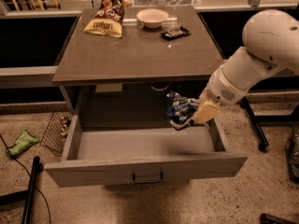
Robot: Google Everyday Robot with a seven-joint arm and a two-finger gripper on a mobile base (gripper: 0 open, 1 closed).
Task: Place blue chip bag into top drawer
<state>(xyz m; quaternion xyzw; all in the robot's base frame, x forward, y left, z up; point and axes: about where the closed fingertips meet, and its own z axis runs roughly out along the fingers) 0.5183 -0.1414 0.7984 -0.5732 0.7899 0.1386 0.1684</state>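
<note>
The blue chip bag point(180, 108), crinkled blue with white patches, hangs in my gripper point(192, 117) just above the right rear part of the open top drawer point(145, 169). The gripper is shut on the bag's right side, its tan fingers point(204, 112) pressed against it. My white arm point(252, 64) reaches in from the right. The drawer is pulled fully out, its grey inside bare, with a small dark handle point(147, 177) at the front centre.
On the grey cabinet top point(135, 50) lie a yellow-and-brown chip bag point(106, 17), a white bowl point(152, 17) and a small dark packet point(174, 32). A wire basket point(56, 132) and a green wrapper point(21, 143) lie on the floor at left.
</note>
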